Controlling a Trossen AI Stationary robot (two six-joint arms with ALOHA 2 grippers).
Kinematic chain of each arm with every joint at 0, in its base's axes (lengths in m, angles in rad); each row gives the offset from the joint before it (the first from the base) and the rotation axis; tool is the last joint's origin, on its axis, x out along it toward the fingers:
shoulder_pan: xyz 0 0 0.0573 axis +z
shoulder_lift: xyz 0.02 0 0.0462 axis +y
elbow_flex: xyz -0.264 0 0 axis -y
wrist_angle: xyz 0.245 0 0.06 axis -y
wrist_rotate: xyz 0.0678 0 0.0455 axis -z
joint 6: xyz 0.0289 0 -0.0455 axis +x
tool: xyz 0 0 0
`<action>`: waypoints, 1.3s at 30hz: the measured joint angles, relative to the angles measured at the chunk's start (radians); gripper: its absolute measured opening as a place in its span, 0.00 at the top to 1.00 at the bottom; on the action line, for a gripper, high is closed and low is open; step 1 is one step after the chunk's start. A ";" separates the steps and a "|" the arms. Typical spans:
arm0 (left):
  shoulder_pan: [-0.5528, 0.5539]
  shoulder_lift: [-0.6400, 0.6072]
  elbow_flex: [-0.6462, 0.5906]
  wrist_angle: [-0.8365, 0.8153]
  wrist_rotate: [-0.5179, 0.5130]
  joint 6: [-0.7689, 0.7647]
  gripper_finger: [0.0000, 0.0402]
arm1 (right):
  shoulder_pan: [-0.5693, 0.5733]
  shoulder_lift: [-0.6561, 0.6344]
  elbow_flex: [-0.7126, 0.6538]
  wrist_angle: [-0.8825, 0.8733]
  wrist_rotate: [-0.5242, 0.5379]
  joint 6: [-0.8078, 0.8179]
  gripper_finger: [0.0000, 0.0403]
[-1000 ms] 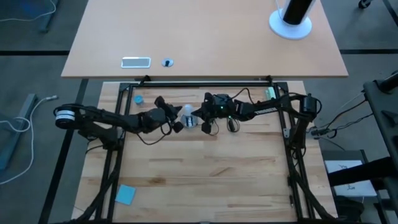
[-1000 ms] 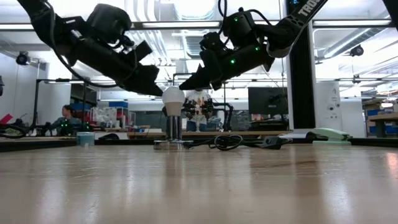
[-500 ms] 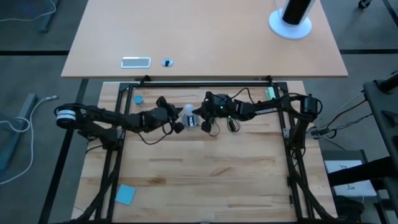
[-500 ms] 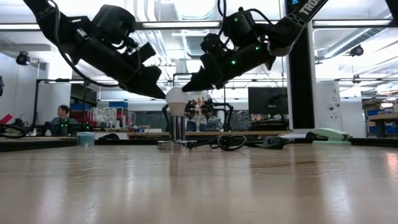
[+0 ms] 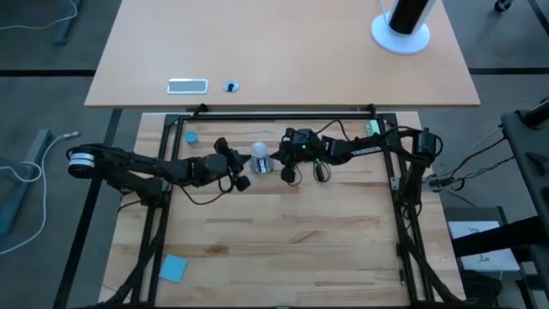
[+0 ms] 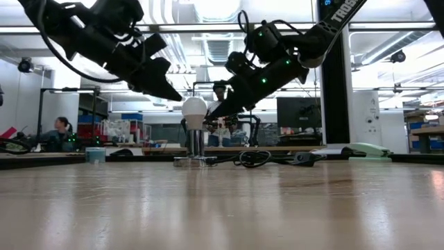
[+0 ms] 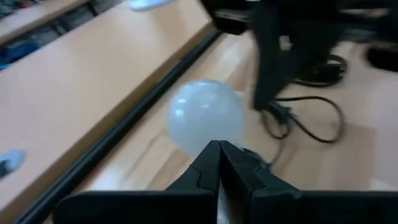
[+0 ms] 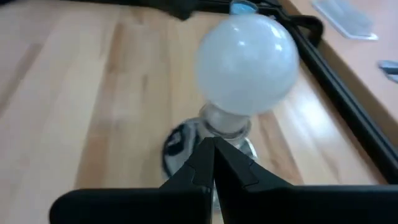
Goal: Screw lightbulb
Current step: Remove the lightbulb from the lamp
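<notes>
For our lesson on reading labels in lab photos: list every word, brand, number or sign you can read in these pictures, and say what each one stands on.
"TRO": white capital letters, cut off by the picture's edge, on the dark right arm in the low view.
Paper sheet beside the table in the high view: dark marks, too small to read.
Lightbulb, socket and both wrist views: no text to be seen.

The lightbulb is frosted white over a silver socket disc. The table is pale wood. The black cord is dark.
</notes>
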 joint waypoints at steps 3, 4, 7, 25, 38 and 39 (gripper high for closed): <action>0.007 -0.004 -0.002 0.005 -0.060 0.019 1.00 | 0.007 0.000 0.000 0.007 -0.046 0.009 0.99; 0.012 -0.003 -0.002 0.006 -0.078 0.029 1.00 | 0.012 0.000 0.000 0.007 -0.052 0.010 0.99; 0.043 0.008 -0.003 0.029 -0.093 0.061 1.00 | 0.021 0.000 0.000 0.039 -0.064 0.008 0.99; 0.150 0.117 -0.004 0.156 0.060 0.127 1.00 | 0.012 0.033 0.000 0.172 -0.023 0.014 0.99; 0.148 0.111 -0.004 0.145 0.106 0.096 1.00 | -0.007 0.032 0.000 0.127 -0.019 0.014 0.99; 0.148 0.111 -0.004 0.140 0.112 0.092 1.00 | -0.007 0.032 0.000 0.124 -0.019 0.014 0.99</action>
